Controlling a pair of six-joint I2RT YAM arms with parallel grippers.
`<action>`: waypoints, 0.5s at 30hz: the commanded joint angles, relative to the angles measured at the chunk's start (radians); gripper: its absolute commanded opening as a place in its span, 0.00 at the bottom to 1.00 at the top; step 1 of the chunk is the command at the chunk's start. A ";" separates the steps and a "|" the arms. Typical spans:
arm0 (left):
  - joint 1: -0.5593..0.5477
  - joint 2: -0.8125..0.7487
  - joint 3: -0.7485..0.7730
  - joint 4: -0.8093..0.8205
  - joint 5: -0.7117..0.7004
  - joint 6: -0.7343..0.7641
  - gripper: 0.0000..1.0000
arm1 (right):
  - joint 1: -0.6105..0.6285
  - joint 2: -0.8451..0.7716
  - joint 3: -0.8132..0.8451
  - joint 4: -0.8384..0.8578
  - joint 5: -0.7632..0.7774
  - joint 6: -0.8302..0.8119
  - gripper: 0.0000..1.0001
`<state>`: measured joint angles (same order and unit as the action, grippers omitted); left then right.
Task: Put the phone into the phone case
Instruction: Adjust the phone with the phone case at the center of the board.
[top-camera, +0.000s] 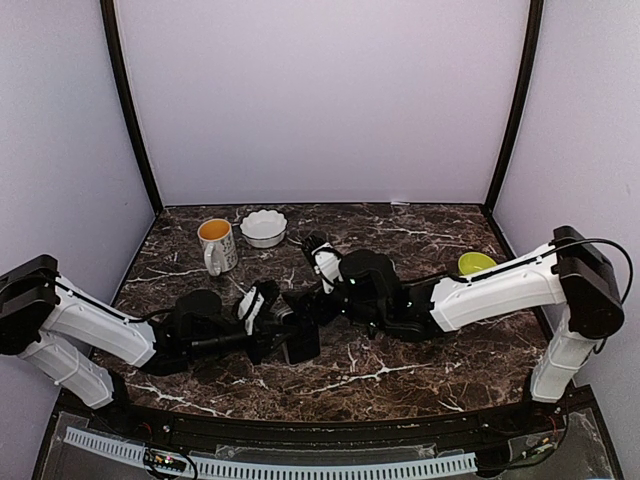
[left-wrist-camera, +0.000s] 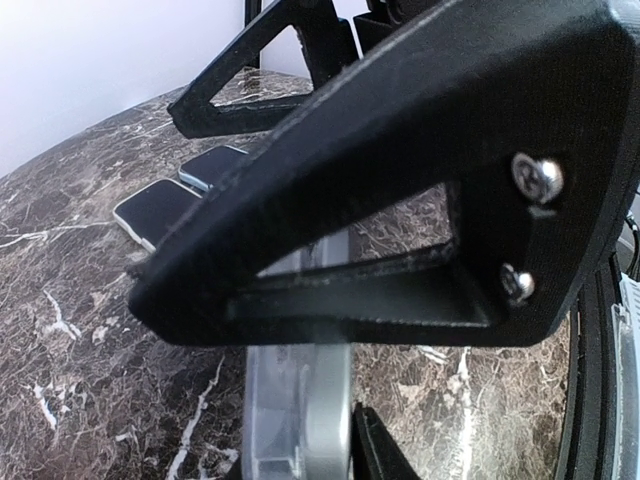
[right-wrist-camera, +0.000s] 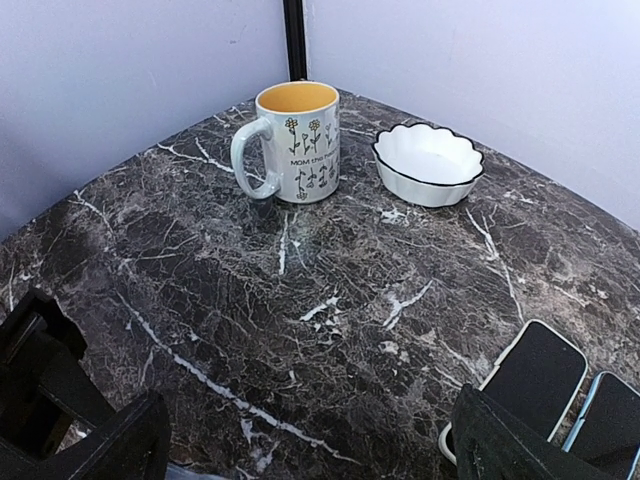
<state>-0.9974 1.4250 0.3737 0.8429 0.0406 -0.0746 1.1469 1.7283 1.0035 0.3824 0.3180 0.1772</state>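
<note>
Judging from both wrist views, I'd call the job well under way: the phone (right-wrist-camera: 535, 375) is up at my left gripper, and the two dark slabs flat on the table (right-wrist-camera: 300, 260) are other things. My right gripper (right-wrist-camera: 300, 450) hangs near them, jaws spread wide and empty. My left gripper (top-camera: 272, 318) has a pale clear piece (left-wrist-camera: 298, 410) by its fingers, perhaps the case. I cannot tell if it grips. Some of the fitting may remain.

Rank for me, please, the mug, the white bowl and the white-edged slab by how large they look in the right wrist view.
1. mug, largest.
2. white bowl and white-edged slab: they look about alike, and the slab is nearer the camera and partly hidden, so I would not rank them.
</note>
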 joint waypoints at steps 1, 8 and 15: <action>-0.003 -0.016 0.023 -0.019 0.002 0.033 0.21 | -0.003 0.031 -0.015 -0.048 0.008 -0.019 0.99; -0.003 -0.010 0.030 -0.031 0.017 0.042 0.22 | -0.003 0.065 0.013 -0.051 -0.005 -0.020 0.98; -0.003 -0.031 0.024 -0.039 0.020 0.033 0.05 | -0.011 -0.001 0.027 -0.100 -0.062 -0.052 0.99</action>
<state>-0.9962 1.4235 0.3775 0.8200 0.0528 -0.0692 1.1461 1.7573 1.0271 0.3931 0.3023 0.1741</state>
